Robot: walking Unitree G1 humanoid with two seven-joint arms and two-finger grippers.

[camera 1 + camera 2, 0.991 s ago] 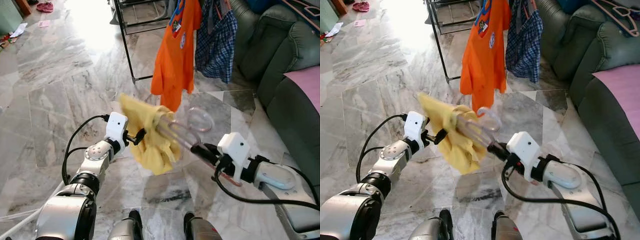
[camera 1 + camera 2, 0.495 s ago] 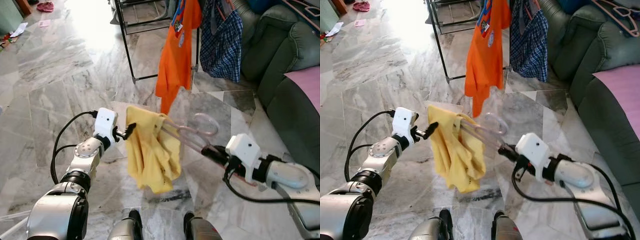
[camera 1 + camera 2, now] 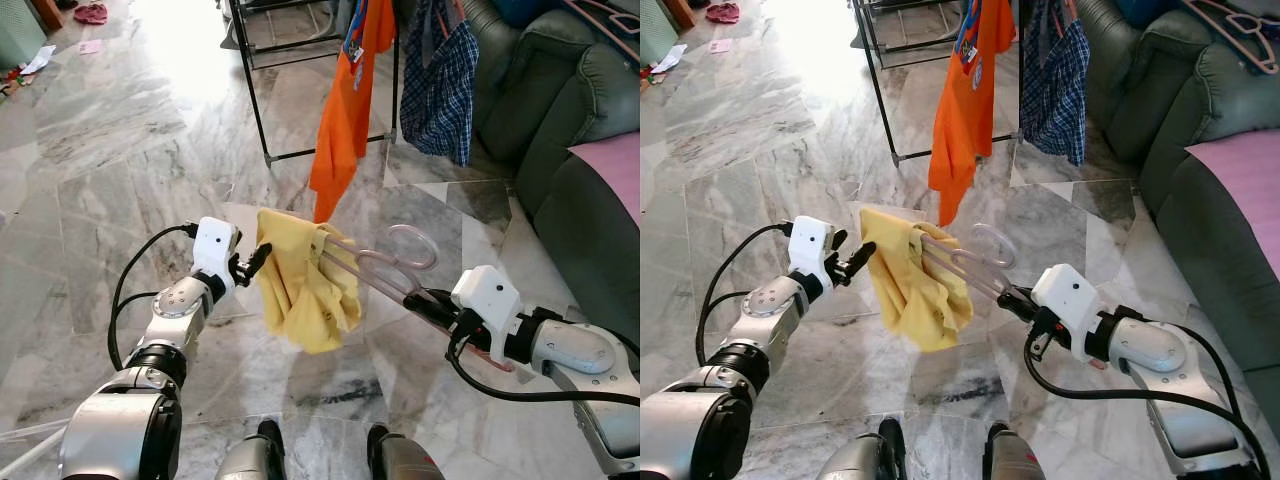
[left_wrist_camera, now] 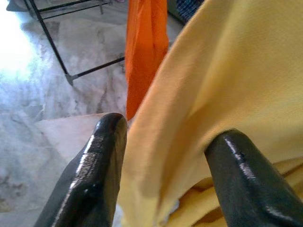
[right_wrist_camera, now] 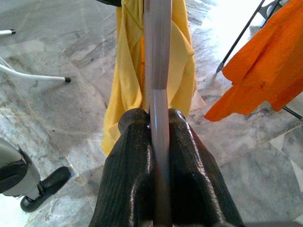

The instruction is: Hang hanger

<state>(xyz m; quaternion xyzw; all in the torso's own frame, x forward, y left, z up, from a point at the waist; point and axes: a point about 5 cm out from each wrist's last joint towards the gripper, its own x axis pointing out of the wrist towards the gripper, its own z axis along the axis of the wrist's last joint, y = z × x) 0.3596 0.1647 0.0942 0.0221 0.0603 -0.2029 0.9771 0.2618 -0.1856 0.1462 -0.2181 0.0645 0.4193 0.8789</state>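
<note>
Yellow cloth (image 3: 305, 290) hangs soft and floppy over a clear plastic hanger (image 3: 385, 268), which the right gripper (image 3: 432, 305) holds out in front of the robot, its two black fingers (image 5: 137, 179) pressed tight on one end of the stiff bar. The left gripper (image 3: 252, 266) is just beside the cloth with its fingers (image 4: 94, 165) spread apart around a fold, not squeezing it. I think the hanger is light but smooth and could slip or tip, so hold the hard bar and hook it on the black rack (image 3: 262, 110) by the orange shirt (image 3: 345, 110).

Grey marble floor (image 3: 120, 150), green sofa (image 3: 570, 120), sunlit.
</note>
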